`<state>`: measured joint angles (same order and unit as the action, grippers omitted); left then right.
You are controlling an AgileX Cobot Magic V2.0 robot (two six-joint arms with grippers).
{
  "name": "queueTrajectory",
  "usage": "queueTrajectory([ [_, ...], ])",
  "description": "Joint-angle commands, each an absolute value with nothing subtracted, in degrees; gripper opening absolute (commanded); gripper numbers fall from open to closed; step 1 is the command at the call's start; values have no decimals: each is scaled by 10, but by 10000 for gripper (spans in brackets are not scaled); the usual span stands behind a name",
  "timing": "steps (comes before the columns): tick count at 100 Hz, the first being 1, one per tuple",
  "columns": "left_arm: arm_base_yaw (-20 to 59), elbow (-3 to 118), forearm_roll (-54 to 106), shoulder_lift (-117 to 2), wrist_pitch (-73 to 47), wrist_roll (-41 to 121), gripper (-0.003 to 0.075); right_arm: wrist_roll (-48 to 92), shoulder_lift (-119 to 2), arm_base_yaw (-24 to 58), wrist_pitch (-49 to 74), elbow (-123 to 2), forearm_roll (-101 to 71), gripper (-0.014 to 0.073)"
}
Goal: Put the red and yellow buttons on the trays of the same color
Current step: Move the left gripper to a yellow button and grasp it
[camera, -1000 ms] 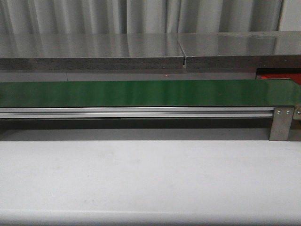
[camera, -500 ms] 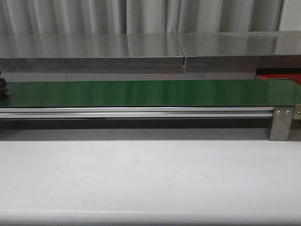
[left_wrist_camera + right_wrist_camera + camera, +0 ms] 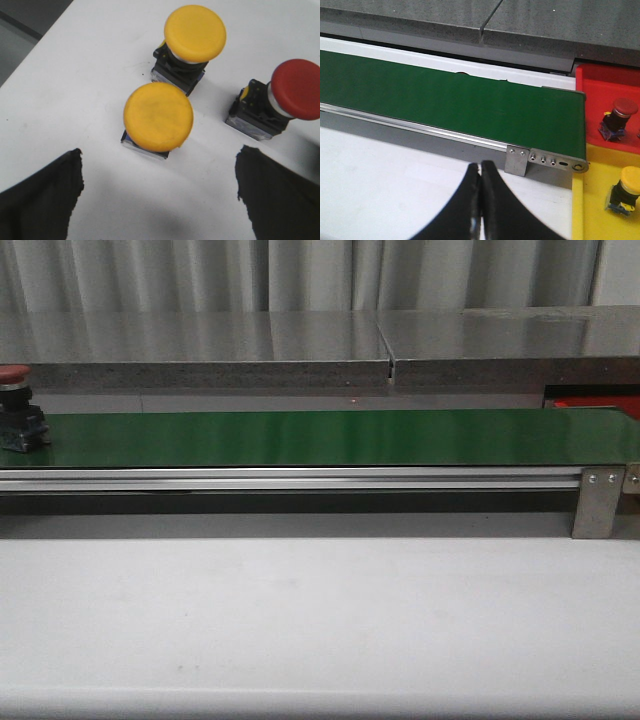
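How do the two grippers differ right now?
The left gripper stands wide open, while the right gripper has its fingers pressed together. Under the left gripper lie two yellow buttons and a red one; the right gripper faces the green belt and holds nothing. Both have dark fingers.

Green belt [image 3: 330,437] bare, red button [image 3: 18,410] at left end

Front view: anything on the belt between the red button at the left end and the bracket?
Nothing. Front view shows bare green belt from the red button to the bracket.
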<state>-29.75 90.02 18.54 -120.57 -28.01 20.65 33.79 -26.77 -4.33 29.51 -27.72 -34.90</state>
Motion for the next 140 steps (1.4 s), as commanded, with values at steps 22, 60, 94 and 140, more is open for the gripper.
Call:
queueTrajectory([
  [22, -299, 980, 194, -1219, -257, 215, 598, 343, -269, -44, 261, -292, -363, -118],
  [60, -299, 1016, 194, -1243, -262, 215, 557, 343, -269, -44, 262, -292, -363, -118],
  [94, -299, 1016, 194, -1243, -270, 215, 362, 343, -269, -44, 262, -292, -363, -118],
  [140, -299, 1027, 194, -1237, -296, 215, -19, 343, -269, -44, 262, -292, -363, -118],
])
